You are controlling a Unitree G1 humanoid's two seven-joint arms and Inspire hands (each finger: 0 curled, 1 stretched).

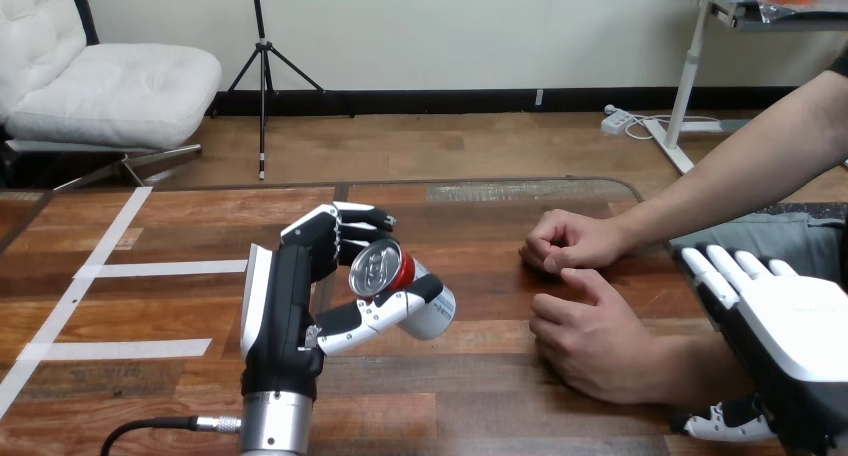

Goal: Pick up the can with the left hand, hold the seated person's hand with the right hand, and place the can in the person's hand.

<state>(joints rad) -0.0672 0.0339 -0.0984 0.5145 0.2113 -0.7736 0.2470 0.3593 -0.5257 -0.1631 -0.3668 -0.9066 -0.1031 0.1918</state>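
Left hand: fingers curled over the far side of the can, thumb across its near side. Firm wrap.
Can: red and silver, tipped on its side, top facing the camera, held clear above the wooden table, left of centre.
Left forearm rises from the bottom edge.
Right hand: fingers straight and slightly spread, white back up, at the lower right. It holds nothing. Its thumb tip shows just below the person's forearm; cannot tell whether they touch.
Person's near hand: resting on the table, loosely curled, just left of the right hand.
Person's far hand: fisted on the table, beyond it.
Can and person's hands are apart.
White tape strips lie on the table's left part.
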